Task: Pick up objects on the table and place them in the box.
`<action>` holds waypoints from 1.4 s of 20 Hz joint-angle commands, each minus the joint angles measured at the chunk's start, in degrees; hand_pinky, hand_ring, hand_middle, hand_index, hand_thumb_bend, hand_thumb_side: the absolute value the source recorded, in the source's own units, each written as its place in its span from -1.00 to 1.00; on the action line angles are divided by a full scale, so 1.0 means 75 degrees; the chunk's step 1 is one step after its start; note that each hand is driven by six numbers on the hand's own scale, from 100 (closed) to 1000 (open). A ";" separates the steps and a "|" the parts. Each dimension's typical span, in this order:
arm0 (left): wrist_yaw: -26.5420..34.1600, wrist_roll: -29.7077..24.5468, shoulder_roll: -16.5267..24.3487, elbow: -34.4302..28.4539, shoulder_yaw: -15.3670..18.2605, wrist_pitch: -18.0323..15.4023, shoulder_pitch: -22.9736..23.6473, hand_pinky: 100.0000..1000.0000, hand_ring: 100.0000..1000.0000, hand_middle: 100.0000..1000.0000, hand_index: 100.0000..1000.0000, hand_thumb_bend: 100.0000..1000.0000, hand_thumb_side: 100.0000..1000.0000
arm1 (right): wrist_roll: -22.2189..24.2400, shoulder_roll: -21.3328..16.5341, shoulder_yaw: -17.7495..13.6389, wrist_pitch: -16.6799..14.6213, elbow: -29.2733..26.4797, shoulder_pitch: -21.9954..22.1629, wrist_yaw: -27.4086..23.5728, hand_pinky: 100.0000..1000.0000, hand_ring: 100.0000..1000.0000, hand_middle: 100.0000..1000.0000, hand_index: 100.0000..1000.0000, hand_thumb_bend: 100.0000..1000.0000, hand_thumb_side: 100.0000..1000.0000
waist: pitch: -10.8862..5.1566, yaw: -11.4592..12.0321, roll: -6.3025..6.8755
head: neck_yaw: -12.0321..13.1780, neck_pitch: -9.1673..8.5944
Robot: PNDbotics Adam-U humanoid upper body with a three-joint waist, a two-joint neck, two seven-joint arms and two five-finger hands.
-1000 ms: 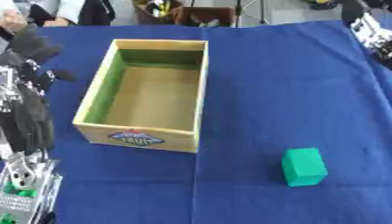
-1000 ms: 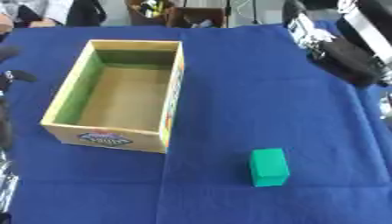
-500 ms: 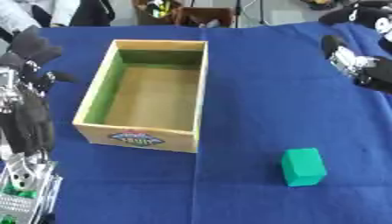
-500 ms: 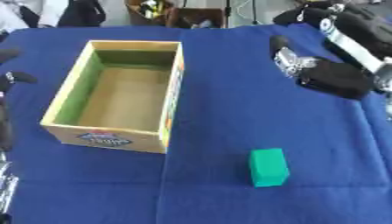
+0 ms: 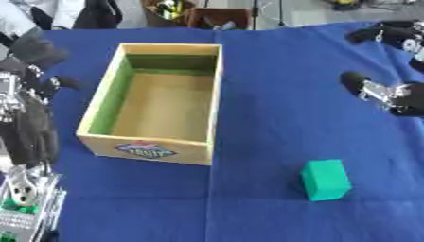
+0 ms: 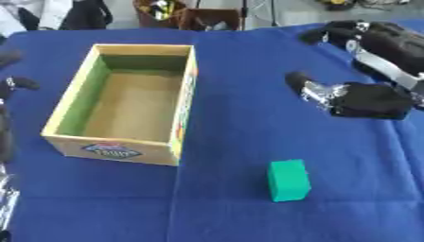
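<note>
The right hand (image 6: pixel 360 99) has swung in from the far corner, fingers relaxed and holding nothing, and next must drop onto the green block (image 6: pixel 289 180) right of the box (image 6: pixel 184 101).

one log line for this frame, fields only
phase: reach | right hand: open, above cloth, apart from green block | left hand: idle beside box | box: empty

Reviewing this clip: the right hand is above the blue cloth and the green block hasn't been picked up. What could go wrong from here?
The right hand hangs well apart from the green block, so a poorly aimed reach could knock the block aside rather than grasp it. The block lies out in the open, so a nudge might send it across the blue cloth. Carrying it to the box, the hand could clip the near wall.
</note>
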 commanded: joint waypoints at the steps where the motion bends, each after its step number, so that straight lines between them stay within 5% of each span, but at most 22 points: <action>1: -0.0027 -0.0008 0.0193 -0.0131 -0.0005 0.0017 -0.0020 -0.13 0.45 0.70 0.41 -1.00 0.93 | 0.0237 -0.0524 0.0018 -0.0118 -0.0149 -0.0076 -0.0012 0.76 0.85 0.71 0.92 -0.32 1.00 | -0.0190 -0.0013 -0.0045 | 0.0046 0.0005; 5: -0.0031 -0.0016 0.0219 -0.0131 -0.0016 0.0027 -0.0011 -0.13 0.45 0.70 0.41 -1.00 0.93 | 0.0692 -0.0925 0.0250 -0.0284 -0.0149 -0.0103 -0.0167 0.79 0.90 0.75 0.97 -0.04 0.94 | -0.0208 -0.0034 -0.0076 | 0.0062 0.0010; 10: -0.0027 -0.0035 0.0235 -0.0131 -0.0033 0.0034 -0.0008 -0.13 0.45 0.70 0.41 -1.00 0.93 | 0.1231 -0.1293 0.0487 -0.0286 -0.0149 -0.0175 -0.0491 0.79 0.91 0.76 0.98 0.03 0.70 | -0.0231 -0.0046 -0.0101 | 0.0063 0.0021; 17: -0.0014 -0.0051 0.0254 -0.0131 -0.0044 0.0040 0.0006 -0.13 0.45 0.70 0.41 -1.00 0.93 | 0.1783 -0.1664 0.0925 -0.0261 -0.0149 -0.0519 -0.0760 0.78 0.90 0.74 0.98 0.04 0.45 | -0.0267 0.0000 -0.0135 | 0.0031 0.0019; 28: -0.0002 -0.0076 0.0247 -0.0131 -0.0063 0.0052 0.0005 -0.13 0.45 0.71 0.40 -1.00 0.93 | 0.2179 -0.1597 0.1422 -0.0190 -0.0149 -0.0949 -0.0910 0.78 0.86 0.70 0.95 -0.02 0.34 | -0.0241 -0.0013 -0.0153 | -0.0012 0.0001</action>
